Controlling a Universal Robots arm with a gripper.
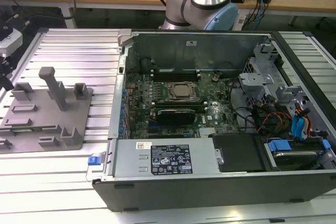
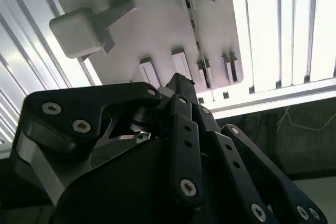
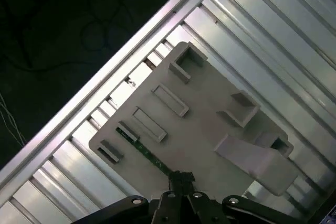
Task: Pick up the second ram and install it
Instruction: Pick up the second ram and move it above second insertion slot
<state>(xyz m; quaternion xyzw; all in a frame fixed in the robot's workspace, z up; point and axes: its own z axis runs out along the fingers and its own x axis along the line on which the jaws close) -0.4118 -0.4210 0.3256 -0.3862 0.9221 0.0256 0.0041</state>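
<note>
1. Our gripper (image 3: pixel 181 176) hung above the grey tray (image 3: pixel 202 129), fingers pressed together on nothing
2. Below it the second ram (image 3: pixel 149 155) stood on edge in the tray, a thin green stick with its ends in the low slots
3. Farther off, the open computer case (image 1: pixel 210 177) stood on the exterior view's right of the tray

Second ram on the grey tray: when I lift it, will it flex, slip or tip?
The second ram looks like a thin, narrow green board, so it is probably light and fairly stiff, but fragile if bent. It appears to sit on edge in the grey tray, so a sideways push would likely tip it.
</note>
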